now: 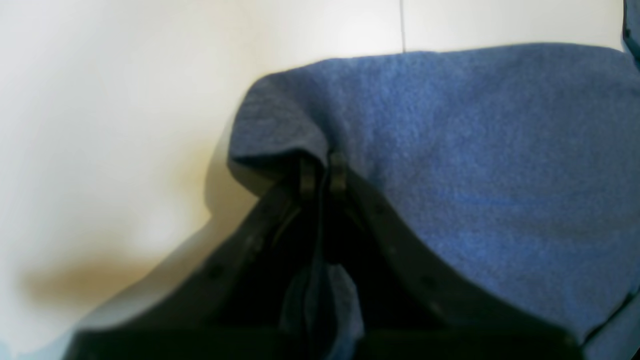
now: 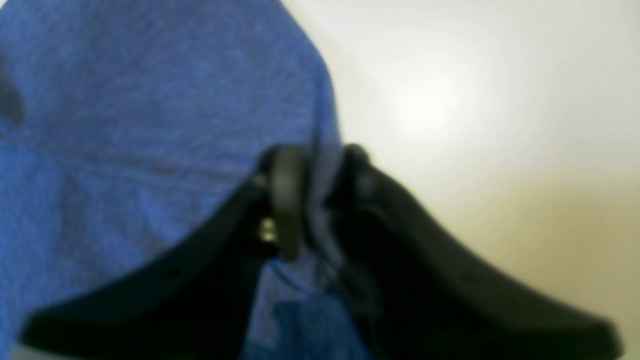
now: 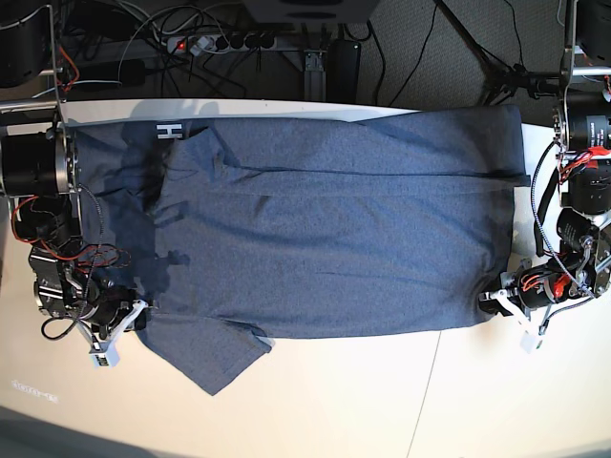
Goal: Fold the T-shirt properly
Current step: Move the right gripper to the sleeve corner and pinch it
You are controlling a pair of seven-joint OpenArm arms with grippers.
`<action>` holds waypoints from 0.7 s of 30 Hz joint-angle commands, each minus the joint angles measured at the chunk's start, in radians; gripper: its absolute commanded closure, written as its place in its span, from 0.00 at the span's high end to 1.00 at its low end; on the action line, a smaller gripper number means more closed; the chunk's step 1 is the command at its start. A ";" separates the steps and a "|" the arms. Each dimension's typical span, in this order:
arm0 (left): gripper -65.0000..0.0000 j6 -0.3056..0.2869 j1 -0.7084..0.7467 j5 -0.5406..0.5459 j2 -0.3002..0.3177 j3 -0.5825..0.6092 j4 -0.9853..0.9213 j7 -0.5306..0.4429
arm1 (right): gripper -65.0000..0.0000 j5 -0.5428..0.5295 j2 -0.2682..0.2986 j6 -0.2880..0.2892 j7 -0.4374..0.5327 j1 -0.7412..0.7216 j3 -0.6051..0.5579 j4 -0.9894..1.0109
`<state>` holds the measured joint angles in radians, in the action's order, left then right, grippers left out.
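Note:
The blue-grey T-shirt (image 3: pixel 325 248) lies spread across the white table (image 3: pixel 382 401), its far long edge folded over. A white letter (image 3: pixel 170 132) shows at the far left. One sleeve (image 3: pixel 224 358) sticks out at the near left. My left gripper (image 3: pixel 496 303) is at the shirt's near right corner, and the left wrist view shows the gripper (image 1: pixel 322 175) shut on a fold of the shirt (image 1: pixel 475 165). My right gripper (image 3: pixel 143 313) is at the near left edge, and the right wrist view shows the gripper (image 2: pixel 315 185) closing on the shirt (image 2: pixel 150 125).
A power strip (image 3: pixel 215 43) and cables lie behind the table's far edge. Arm bases and wiring stand at the left (image 3: pixel 38 162) and right (image 3: pixel 582 181) ends of the table. A seam (image 3: pixel 430 382) runs across the tabletop near the front.

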<state>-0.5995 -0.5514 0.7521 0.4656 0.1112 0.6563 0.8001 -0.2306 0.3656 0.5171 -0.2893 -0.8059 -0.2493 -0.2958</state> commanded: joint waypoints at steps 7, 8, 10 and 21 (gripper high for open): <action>0.00 -0.019 -0.033 0.014 0.014 -0.003 0.014 -0.016 | 0.00 0.121 0.003 0.044 -0.039 0.000 -0.005 -0.069; 0.00 -0.019 -0.033 0.014 0.014 -0.003 0.014 -0.018 | 0.00 0.123 0.003 0.044 -0.039 0.000 -0.005 -0.076; 0.00 -0.019 -0.034 0.014 0.014 -0.003 0.014 -0.018 | 0.00 0.122 0.006 0.044 -0.039 0.000 -0.005 -0.095; 0.00 -0.074 -0.066 0.112 0.037 -0.003 0.014 0.038 | 0.00 0.028 0.073 0.047 -0.049 0.001 -0.004 -0.219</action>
<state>-0.6308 -0.5869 0.8459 0.4885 0.1112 0.6563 0.8513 -0.1970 0.4194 0.5285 -0.3573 -0.7673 -0.2584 -0.4976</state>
